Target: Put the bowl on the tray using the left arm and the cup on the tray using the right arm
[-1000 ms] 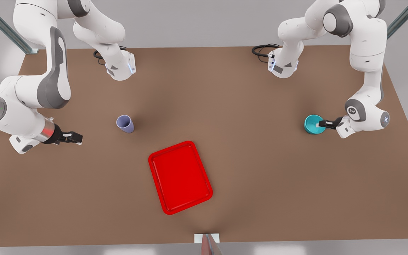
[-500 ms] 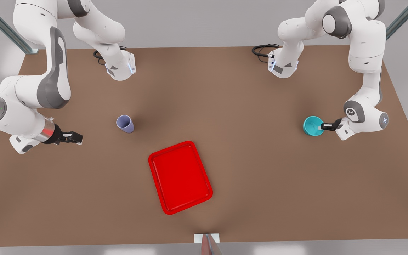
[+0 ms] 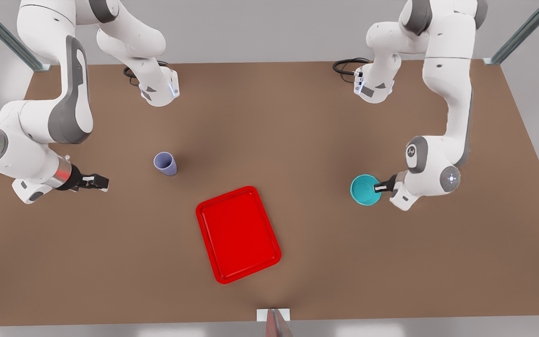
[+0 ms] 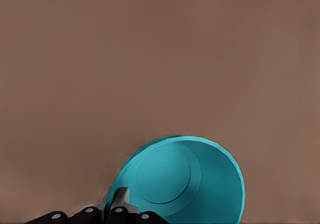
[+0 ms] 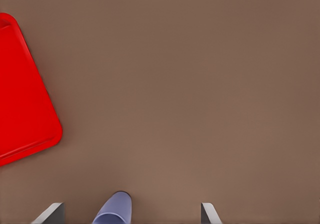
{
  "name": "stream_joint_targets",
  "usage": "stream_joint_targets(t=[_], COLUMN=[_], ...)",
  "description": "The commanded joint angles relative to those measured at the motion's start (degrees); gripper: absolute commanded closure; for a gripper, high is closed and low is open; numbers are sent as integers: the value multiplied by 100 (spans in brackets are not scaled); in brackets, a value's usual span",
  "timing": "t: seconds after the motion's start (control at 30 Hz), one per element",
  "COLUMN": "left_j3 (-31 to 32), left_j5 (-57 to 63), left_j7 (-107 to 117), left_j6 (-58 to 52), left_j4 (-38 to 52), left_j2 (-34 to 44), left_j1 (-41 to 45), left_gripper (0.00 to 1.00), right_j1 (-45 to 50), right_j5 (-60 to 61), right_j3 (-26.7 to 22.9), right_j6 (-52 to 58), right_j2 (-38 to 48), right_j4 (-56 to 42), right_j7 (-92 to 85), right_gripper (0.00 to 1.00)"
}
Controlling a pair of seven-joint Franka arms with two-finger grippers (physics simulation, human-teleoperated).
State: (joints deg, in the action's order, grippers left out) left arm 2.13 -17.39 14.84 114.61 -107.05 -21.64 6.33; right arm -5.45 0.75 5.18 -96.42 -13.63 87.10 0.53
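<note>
The teal bowl [image 3: 364, 190] hangs at the front view's right, well clear of the red tray [image 3: 238, 234]. My left gripper [image 3: 381, 188] is shut on the bowl's rim from the side away from the tray. In the left wrist view the bowl [image 4: 185, 179] appears tilted, with a finger [image 4: 119, 200] inside its wall. The lavender cup [image 3: 165, 164] stands upright on the table at the front view's left. My right gripper [image 3: 101, 181] waits open beside it, a short way off. In the right wrist view the cup [image 5: 114, 211] lies between the spread fingertips [image 5: 52, 213], and a corner of the tray [image 5: 20, 109] shows.
The brown table [image 3: 297, 117] stretches bare between bowl and tray. Both arm bases with black cables [image 3: 346, 66] stand at the far edge. A small white marker [image 3: 273, 314] sits at the near edge.
My left gripper has carried the bowl toward the front view's left and nearer the table's front edge, closing on the tray. The right arm and the cup have not moved.
</note>
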Motion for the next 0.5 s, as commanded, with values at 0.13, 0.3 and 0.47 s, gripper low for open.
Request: stream_joint_targets(t=[0.13, 0.3, 0.47], left_j3=[719, 622, 543], left_j5=[-476, -511, -573], left_j7=[2479, 4333, 5117], left_j6=[123, 703, 1081], left_j4=[1835, 3436, 3815], left_j2=[-1131, -2309, -2617], left_j1=[842, 2003, 2460], left_gripper=[79, 79, 79], right_j1=[-17, -9, 35], right_j5=[-5, 4, -14], right_j3=[0, 0, 9], right_j6=[0, -44, -44], right_j2=[-8, -35, -149], right_j4=[0, -18, -79], right_j7=[0, 0, 44], right_gripper=[0, 0, 0])
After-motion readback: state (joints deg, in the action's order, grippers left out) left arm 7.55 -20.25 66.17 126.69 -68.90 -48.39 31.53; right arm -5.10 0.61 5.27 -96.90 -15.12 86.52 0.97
